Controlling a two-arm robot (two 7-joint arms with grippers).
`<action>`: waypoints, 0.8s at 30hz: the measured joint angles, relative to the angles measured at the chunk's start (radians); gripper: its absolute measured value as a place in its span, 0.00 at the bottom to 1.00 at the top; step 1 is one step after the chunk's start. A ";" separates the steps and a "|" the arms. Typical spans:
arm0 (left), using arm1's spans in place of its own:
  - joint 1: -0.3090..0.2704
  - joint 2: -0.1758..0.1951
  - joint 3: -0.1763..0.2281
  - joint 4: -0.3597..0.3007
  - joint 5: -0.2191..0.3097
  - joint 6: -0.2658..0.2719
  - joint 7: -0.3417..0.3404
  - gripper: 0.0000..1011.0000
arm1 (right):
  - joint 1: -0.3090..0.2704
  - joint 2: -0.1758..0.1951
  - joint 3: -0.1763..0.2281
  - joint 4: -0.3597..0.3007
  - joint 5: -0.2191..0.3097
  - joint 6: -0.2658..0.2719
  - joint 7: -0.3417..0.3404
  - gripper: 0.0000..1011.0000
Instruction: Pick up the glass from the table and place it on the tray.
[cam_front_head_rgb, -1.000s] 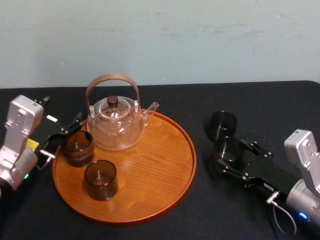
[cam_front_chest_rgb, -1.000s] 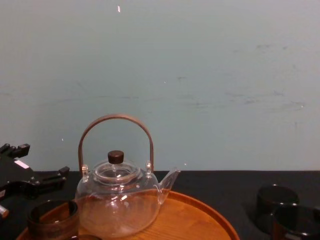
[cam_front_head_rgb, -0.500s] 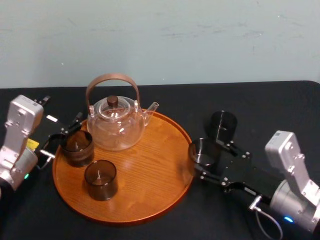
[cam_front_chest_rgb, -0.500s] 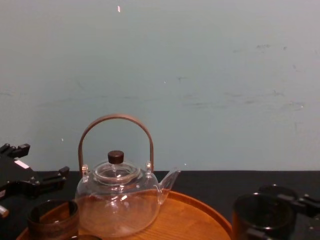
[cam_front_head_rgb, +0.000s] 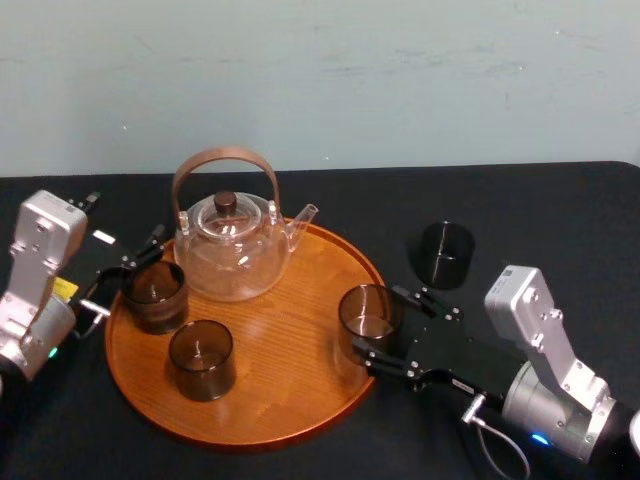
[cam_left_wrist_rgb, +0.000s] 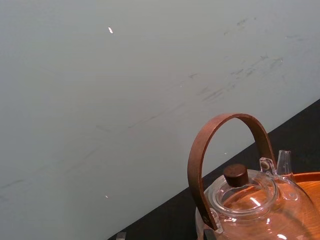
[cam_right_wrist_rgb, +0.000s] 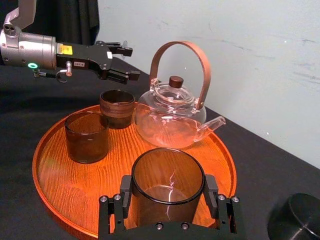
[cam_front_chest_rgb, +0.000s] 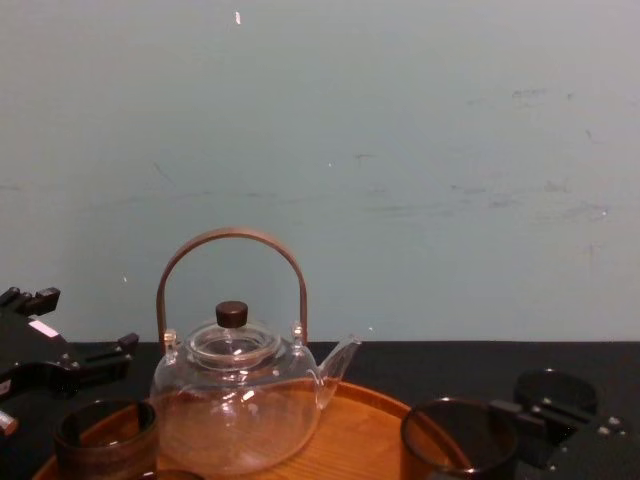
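Right gripper (cam_front_head_rgb: 378, 328): reaching in from the right, fingers (cam_right_wrist_rgb: 210, 192) clenched on opposite sides of the glass (cam_front_head_rgb: 362, 312).

Glass: dark-tinted, upright, empty. Held at the right part of the tray (cam_front_head_rgb: 250, 432), just inside its rim. Cannot tell whether the base touches the wood.

Tray: round, orange-brown, low-rimmed, lying on the black table (cam_front_head_rgb: 560, 200).

On the tray: clear teapot (cam_front_head_rgb: 232, 258) with arched brown handle and dark lid knob, at the back. Rear dark glass (cam_front_head_rgb: 153, 295) just beside the teapot, near the left rim. Front dark glass (cam_front_head_rgb: 201, 358) nearer the robot.

Off the tray: spare dark glass (cam_front_head_rgb: 445, 253), upright on the table to the right, apart from the rim.

Left gripper (cam_front_head_rgb: 128, 270): parked at the tray's left edge, close by the rear dark glass, fingers spread, grasping nothing.
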 joint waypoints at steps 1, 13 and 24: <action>0.000 0.000 0.000 0.000 0.000 0.000 0.000 0.99 | 0.002 -0.002 -0.003 0.002 -0.002 0.000 0.000 0.88; 0.000 0.000 0.000 0.000 0.000 0.000 0.000 0.99 | 0.039 -0.030 -0.041 0.041 -0.032 -0.003 0.002 0.88; 0.000 0.000 0.000 0.000 0.000 0.000 0.000 0.99 | 0.065 -0.052 -0.063 0.068 -0.044 0.004 0.003 0.88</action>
